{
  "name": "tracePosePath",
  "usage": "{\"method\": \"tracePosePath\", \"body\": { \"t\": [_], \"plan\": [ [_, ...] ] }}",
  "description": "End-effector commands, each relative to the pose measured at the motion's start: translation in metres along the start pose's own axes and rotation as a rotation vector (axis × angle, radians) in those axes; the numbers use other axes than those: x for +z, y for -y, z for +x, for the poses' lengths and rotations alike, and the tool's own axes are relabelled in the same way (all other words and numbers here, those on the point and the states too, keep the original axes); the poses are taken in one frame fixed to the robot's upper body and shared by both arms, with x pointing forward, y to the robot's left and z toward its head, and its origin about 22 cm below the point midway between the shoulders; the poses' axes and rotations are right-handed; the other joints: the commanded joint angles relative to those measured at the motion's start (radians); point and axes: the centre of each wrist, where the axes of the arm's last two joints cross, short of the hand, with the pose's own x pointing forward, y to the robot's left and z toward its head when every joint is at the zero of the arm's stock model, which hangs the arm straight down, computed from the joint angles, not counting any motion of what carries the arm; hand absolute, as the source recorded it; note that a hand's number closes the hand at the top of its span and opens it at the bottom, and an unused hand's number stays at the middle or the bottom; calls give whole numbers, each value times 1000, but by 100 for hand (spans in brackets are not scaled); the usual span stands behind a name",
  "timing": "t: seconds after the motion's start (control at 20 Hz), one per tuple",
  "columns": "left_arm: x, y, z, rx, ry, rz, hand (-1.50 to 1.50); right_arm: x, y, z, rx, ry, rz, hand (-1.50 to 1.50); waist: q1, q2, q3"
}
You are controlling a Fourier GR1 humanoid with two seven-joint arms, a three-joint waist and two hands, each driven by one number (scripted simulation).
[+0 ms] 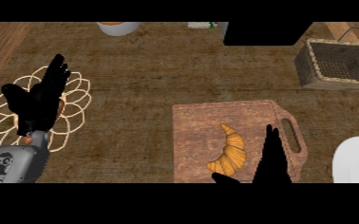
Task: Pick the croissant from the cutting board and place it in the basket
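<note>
Just left of the right hand (pixel 272 159), on the cutting board (pixel 210 123), lies the croissant (pixel 230 152), long axis running near-to-far, roughly parallel to the straight, open fingers (pixel 270 140). Basket (pixel 335 64) sits well beyond them, far right on the bench (pixel 154 71). Left hand (pixel 38 99), open, rests far off over a wire trivet (pixel 76 99). Judgement: right hand takes it.

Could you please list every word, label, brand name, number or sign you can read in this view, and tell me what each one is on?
There is no readable text.
The small green and white item at the counter's far edge may carry a label, but it is too small and blurred to read.
The cutting board, croissant, basket, wire trivet and cup show no markings.
</note>
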Motion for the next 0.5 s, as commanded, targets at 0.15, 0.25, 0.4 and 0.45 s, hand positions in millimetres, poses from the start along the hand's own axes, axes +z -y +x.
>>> {"method": "tracePosePath", "body": {
  "t": [0.15, 0.25, 0.4, 0.45],
  "plan": [
    [11, 8, -3, 9, 6, -7, 0, 3, -16, 16, -36, -136, -1, -150, 6, 0, 0],
    [4, -5, -1, 9, 7, 11, 0, 9, -14, -13, 12, -170, -10, -150, -4, -1, 0],
    [1, 9, 8, 8, 6, 15, 0, -3, -7, -3, 13, -170, -16, -150, -3, -1, 0],
    [9, 13, 8, 12, 18, -17, 0, -10, -32, -10, 6, -174, -10, -150, 4, 0, 0]
  ]
}}
